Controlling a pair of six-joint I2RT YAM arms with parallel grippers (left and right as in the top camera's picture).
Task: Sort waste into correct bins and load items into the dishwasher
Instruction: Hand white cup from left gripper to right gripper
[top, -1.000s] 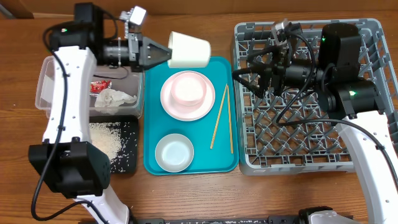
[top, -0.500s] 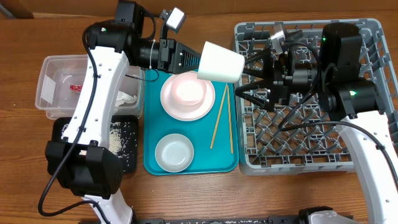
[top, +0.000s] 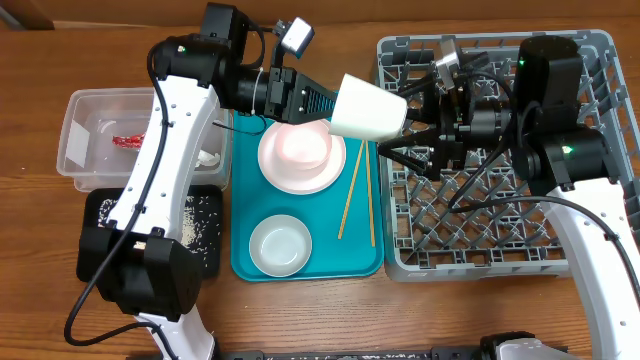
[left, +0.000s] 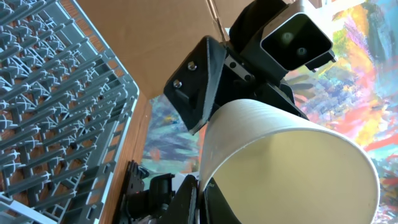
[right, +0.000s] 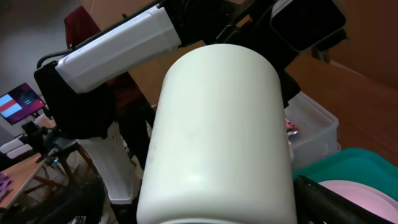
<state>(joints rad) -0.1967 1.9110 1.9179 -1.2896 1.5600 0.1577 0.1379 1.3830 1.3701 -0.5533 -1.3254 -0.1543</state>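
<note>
My left gripper (top: 330, 103) is shut on the rim of the white cup (top: 367, 107) and holds it on its side in the air, at the left edge of the grey dish rack (top: 500, 215). In the left wrist view the jaws (left: 202, 199) pinch the cup wall (left: 292, 168). My right gripper (top: 397, 125) is open, with a finger on either side of the cup's base. The cup (right: 217, 130) fills the right wrist view. The pinkish bowl (top: 303, 145) sits on the pink plate (top: 300, 172). The small grey-white bowl (top: 279, 245) and chopsticks (top: 355, 190) lie on the tray.
The teal tray (top: 245, 200) lies between the bins and the rack. The clear tub (top: 85, 135) holds the red wrapper (top: 128, 140), with the napkin (top: 208, 157) partly behind my left arm. The black tray (top: 205, 245) holds rice. The rack's pegs also show in the left wrist view (left: 56, 93).
My left arm has carried the cup to the right, from above the teal tray's back edge to the rack's left edge. The cup's base now sits between my right gripper's open fingers.
</note>
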